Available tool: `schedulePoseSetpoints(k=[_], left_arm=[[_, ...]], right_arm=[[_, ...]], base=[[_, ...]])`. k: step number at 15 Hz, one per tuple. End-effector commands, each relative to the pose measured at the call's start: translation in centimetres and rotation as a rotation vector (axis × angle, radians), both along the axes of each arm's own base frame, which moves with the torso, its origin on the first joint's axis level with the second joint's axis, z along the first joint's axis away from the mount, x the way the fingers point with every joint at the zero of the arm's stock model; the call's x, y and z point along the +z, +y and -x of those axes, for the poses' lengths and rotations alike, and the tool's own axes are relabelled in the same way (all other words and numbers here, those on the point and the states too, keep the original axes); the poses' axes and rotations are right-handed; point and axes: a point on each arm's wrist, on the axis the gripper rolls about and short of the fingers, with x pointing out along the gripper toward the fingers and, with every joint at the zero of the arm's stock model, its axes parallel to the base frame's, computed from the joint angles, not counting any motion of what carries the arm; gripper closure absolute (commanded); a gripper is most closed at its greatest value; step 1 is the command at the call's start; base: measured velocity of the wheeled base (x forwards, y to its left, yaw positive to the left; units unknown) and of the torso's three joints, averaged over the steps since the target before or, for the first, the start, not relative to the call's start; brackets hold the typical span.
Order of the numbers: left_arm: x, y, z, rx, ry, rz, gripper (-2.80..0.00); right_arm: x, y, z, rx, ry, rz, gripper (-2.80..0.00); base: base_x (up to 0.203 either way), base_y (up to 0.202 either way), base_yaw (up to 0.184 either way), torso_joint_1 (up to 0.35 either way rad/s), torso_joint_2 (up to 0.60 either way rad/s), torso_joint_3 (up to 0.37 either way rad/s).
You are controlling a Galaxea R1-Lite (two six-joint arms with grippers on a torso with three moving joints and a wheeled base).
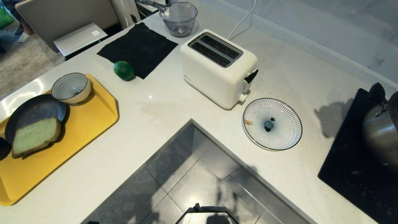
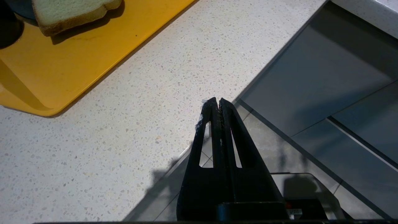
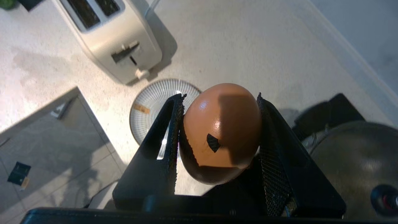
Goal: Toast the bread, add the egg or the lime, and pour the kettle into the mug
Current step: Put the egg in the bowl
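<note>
Currently gripping the egg [image 3: 221, 133] in the right gripper [image 3: 219, 99], jaws standing about half apart and pressing on the shell's two flanks, narrow end pointing outward past the fingertips, dark spot facing the wrist. Judging the egg light, rigid, smooth and brittle: needing a gentle squeeze across the widest girth, since a hard pinch would likely crack it and a loose one would let the glossy shell slip. Hanging well above the counter, with the striped plate [image 3: 155, 105] below and just beyond the fingertips, the white toaster [image 3: 115, 40] farther out past the plate, and a steel pot [image 3: 351, 165] close beside one finger. Probably carrying the egg toward that plate, which sits bare apart from a small scrap. Resting parked, the left gripper [image 2: 216, 102], fingers pressed together on nothing, tips hovering over the counter edge, with the bread [image 2: 70, 14] on the yellow tray [image 2: 62, 71] well ahead of it. Lying far off beyond the toaster, the lime [image 1: 123, 70], beside a black cloth [image 1: 138, 48].
</note>
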Motion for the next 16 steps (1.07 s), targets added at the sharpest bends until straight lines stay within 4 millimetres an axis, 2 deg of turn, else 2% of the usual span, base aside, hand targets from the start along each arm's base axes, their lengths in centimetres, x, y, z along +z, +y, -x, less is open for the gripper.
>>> schedulePoseSetpoints(k=[1, 6, 12, 16], left_arm=[[-0.4, 0.0, -0.1, 0.000, 0.014, 0.000, 0.00], [-0.4, 0.0, -0.1, 0.000, 0.014, 0.000, 0.00], [-0.4, 0.0, -0.1, 0.000, 0.014, 0.000, 0.00], [-0.4, 0.0, -0.1, 0.000, 0.014, 0.000, 0.00]], right_arm=[[-2.0, -0.7, 2.1, -0.009, 0.017, -0.007, 0.00], [-4.0, -1.9, 5.0, -0.071, -0.065, -0.083, 0.00], [-4.6, -1.8, 4.5, -0.124, -0.042, -0.071, 0.00], [-5.5, -2.5, 6.5, -0.148, -0.058, -0.074, 0.00]], base=[[0.000, 0.000, 0.000, 0.000, 0.00, 0.000], [0.000, 0.000, 0.000, 0.000, 0.00, 0.000], [0.000, 0.000, 0.000, 0.000, 0.00, 0.000], [0.000, 0.000, 0.000, 0.000, 0.00, 0.000]])
